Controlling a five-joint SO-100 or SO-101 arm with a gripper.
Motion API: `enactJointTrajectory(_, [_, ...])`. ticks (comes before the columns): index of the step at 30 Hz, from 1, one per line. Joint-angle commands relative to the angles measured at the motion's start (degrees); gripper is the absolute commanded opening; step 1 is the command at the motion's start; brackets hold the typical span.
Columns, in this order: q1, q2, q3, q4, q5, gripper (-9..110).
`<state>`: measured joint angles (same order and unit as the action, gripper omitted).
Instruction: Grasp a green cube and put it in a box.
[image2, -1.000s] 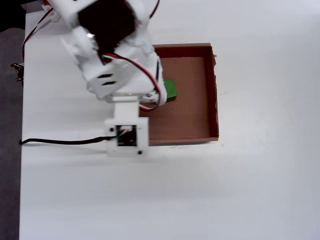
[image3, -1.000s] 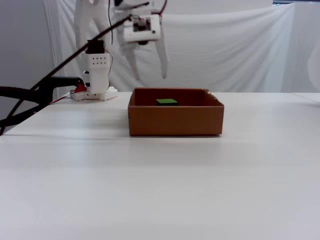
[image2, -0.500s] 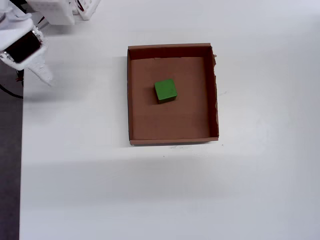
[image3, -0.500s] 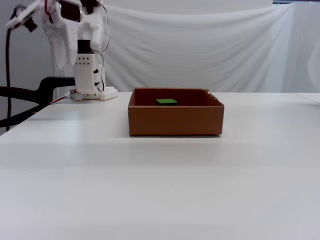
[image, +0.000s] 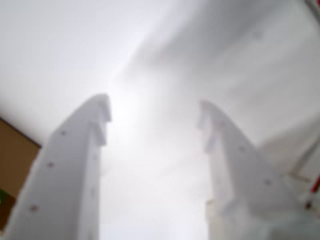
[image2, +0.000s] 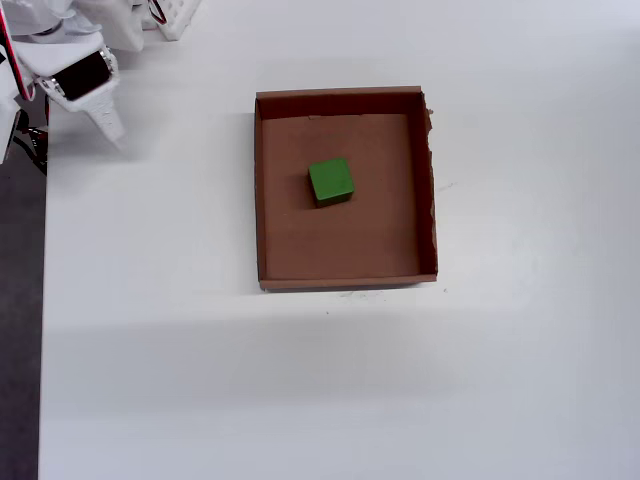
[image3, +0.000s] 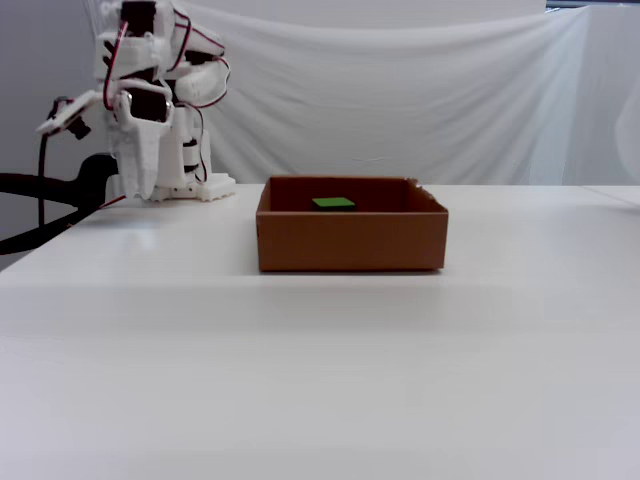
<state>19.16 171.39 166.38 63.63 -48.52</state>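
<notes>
The green cube (image2: 330, 181) sits inside the box (image2: 427, 200), near its middle, apart from every wall. Well left of the box in the overhead view, the gripper (image: 155, 120) is spread open and empty, over bare white table (image2: 300, 390). A white cloth backdrop (image3: 420, 90) hangs behind the box

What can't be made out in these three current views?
- Wrist view: badly blurred; the box shows only as a brown patch cut by the left edge, and the green cube there is only a sliver.
- Fixed view: the box's front wall hides all but the green cube top.
- Overhead view: the gripper is cut off at the top-left corner, so its opening is unclear there; the wrist view shows the fingers apart.
</notes>
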Motion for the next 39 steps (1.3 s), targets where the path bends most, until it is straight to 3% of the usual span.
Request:
enactJointTrajectory(1, [0.53, 4.92, 2.99, 1.76, 0.18, 22])
enactJointTrajectory(8, [2.46, 11.16, 3.96, 6.50, 1.41, 22])
enactJointTrajectory(39, [2.20, 11.16, 3.96, 6.50, 1.85, 22])
